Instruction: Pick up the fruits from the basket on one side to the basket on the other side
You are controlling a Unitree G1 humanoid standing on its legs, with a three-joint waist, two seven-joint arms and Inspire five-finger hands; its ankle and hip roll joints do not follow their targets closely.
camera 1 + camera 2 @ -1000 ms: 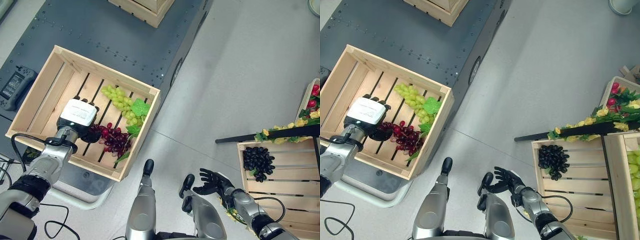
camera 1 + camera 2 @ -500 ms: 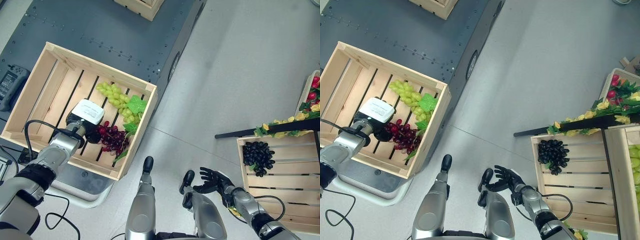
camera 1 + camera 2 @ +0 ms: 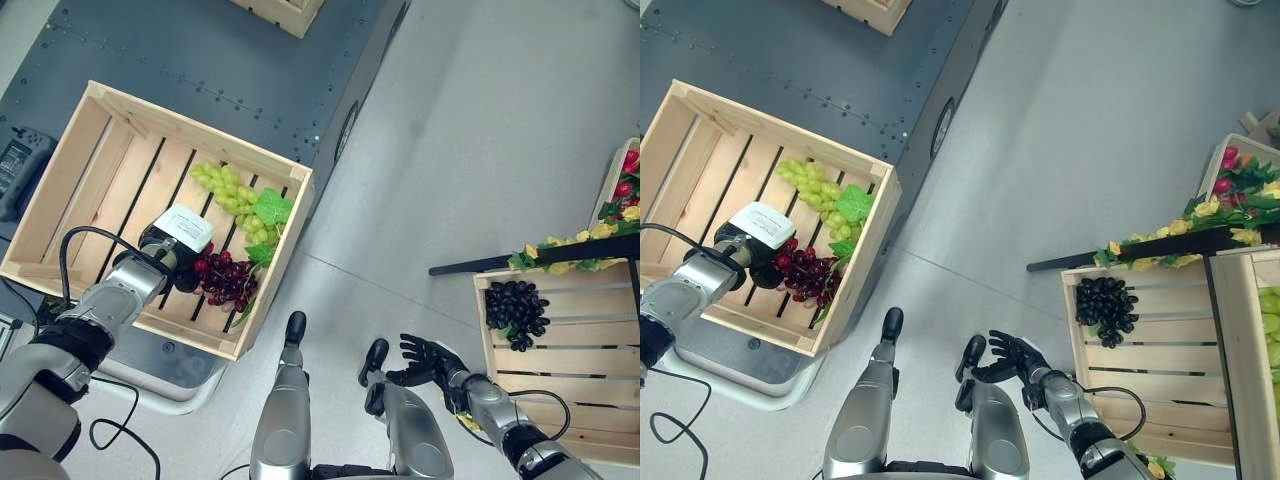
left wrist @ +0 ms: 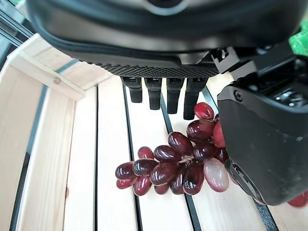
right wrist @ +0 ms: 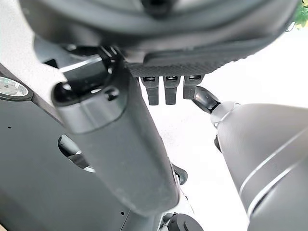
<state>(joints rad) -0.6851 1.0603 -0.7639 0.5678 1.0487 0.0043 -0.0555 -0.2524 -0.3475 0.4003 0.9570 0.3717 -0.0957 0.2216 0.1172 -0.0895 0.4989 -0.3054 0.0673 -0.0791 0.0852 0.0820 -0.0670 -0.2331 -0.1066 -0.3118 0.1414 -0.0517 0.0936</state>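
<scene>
Two grape bunches (image 3: 230, 277) in left crate (image 3: 60, 210)

A robotics lab or test workshop: smooth grey floor (image 3: 480, 120), a dark riveted metal platform (image 3: 200, 60) carrying slatted wooden crates (image 3: 60, 190), and a handheld controller (image 3: 15, 170) lying at far left.

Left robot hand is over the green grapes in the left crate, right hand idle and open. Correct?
Not quite: the left robot hand is over the red grapes, as the left wrist view shows; the green grapes lie apart in the left crate. The right robot hand is idle and open.
</scene>
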